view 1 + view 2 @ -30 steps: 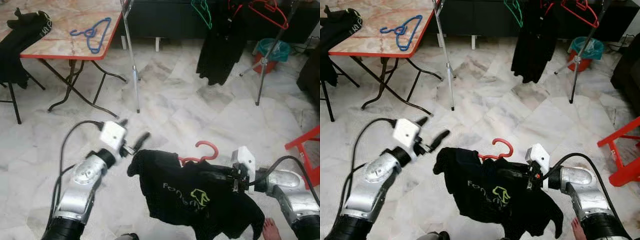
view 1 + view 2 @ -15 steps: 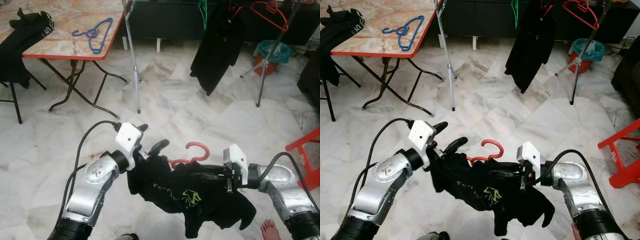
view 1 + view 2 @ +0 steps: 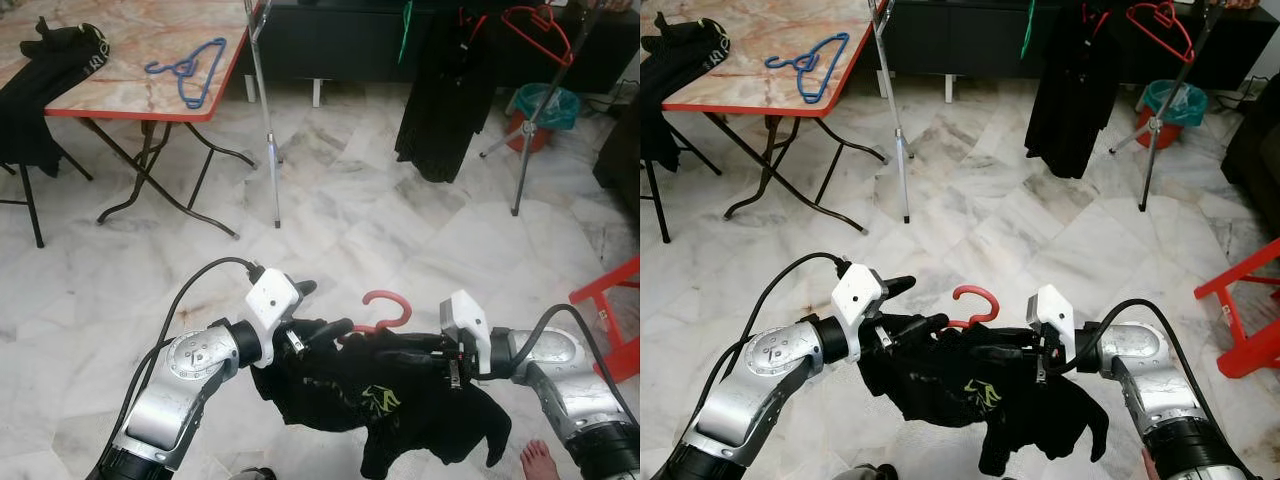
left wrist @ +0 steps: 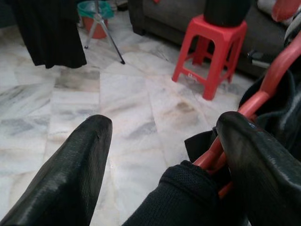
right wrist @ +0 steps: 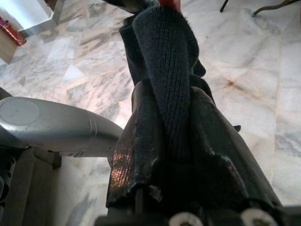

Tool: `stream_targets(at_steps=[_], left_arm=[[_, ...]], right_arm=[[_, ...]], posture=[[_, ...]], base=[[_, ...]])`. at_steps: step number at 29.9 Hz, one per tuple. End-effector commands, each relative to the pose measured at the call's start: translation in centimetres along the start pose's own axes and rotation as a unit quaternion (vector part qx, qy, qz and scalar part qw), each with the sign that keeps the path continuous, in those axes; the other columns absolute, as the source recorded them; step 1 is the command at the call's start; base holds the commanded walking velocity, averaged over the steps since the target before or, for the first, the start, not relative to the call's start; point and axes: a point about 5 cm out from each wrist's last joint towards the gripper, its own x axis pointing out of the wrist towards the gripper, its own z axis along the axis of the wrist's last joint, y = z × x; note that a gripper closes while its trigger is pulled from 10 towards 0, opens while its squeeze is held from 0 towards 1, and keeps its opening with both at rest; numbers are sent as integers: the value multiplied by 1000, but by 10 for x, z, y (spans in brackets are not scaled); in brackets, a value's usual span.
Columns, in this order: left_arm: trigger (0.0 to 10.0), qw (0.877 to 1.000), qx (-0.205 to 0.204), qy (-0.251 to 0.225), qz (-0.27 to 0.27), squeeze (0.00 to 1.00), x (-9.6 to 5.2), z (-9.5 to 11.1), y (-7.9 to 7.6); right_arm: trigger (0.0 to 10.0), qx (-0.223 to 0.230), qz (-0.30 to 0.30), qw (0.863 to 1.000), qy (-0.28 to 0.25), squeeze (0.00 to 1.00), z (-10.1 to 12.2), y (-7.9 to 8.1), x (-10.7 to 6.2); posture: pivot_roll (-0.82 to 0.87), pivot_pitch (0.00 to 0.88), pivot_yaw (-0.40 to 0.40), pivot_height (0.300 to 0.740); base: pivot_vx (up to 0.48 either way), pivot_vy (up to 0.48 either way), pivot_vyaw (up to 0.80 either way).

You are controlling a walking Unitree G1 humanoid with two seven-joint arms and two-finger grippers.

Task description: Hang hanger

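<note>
Right now the right gripper [image 3: 425,347] is clamped on one shoulder of the black shirt [image 3: 385,395], with the red hanger [image 3: 385,310] inside the cloth; the right wrist view shows both fingers [image 5: 141,141] pressed against a thick fold of knit. The left gripper [image 3: 318,330] has its fingers apart around the other shoulder, not yet closed. The dressed hanger is held low between the two arms, above the marble floor [image 3: 340,220] and well apart from the clothes rack [image 3: 265,110], where another black garment [image 3: 440,90] and a second red hanger [image 3: 540,25] already hang. To do this step well, I judge the left fingers should close on the hanger's arm itself and not on loose cloth, so the hook stays upright and free as it is lifted toward the rail. The left wrist view shows what the head views cannot: the red bar lies against one finger [image 4: 254,150] while the other finger stands clear of it, and a red stool [image 4: 211,52] sits beyond. The head views alone show the hook's open curve and the table [image 3: 120,95] with a blue hanger [image 3: 185,70] near its right edge.
</note>
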Motion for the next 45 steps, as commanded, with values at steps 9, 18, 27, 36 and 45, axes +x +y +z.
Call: stream_targets(at_steps=[9,18,27,36,45], left_arm=[[10000,997,-3,43,-68,0,-3,-8,-18],[10000,997,17,27,-64,0,2,-1,-21],[10000,999,33,-9,-42,0,14,13,-19],[10000,988,95,108,-56,0,1,-23,-18],[9529,975,139,174,24,0,-7,-36,8]], right_arm=[[10000,-28,-16,999,-22,0,15,-7,-2],[10000,-25,-12,999,-21,0,12,-5,3],[10000,-26,-2,1000,-17,0,11,-3,6],[10000,-32,-4,999,-15,0,13,-5,5],[10000,-36,-3,999,-9,0,13,-5,5]], posture=[[49,107,-29,740],[52,107,-28,740],[50,106,-28,740],[54,107,-30,740],[52,105,-33,740]], base=[[0,0,0],[0,0,0],[0,0,0],[0,0,0],[0,0,0]])
